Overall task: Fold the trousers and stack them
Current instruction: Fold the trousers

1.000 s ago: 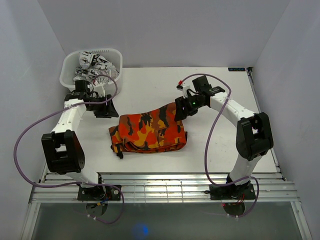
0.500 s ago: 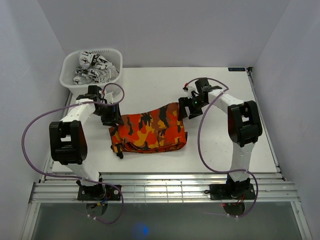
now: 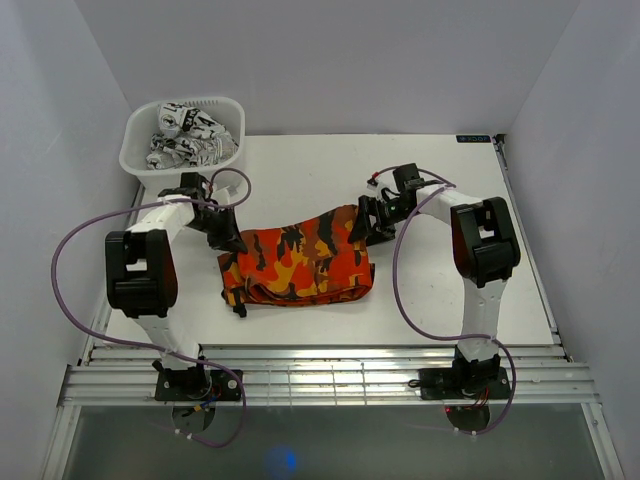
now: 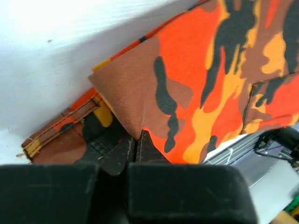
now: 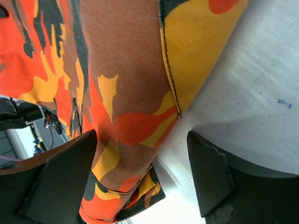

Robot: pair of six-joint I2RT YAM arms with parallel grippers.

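Top view: you have one pair of trousers, folded into a squat bundle mid-bench. Its long axis runs left to right, with the right end tilted slightly toward the far edge. Two arms: the left gripper is at the bundle's far-left corner, the right gripper at its far-right corner. One white basket sits at the far-left corner, holding black-and-white cloth.

Left wrist: your jaws are together, pinched on a folded brown corner of the trousers.

Right wrist: your jaws stand wide apart, one finger on each side of a stitched trouser edge, clamping nothing.
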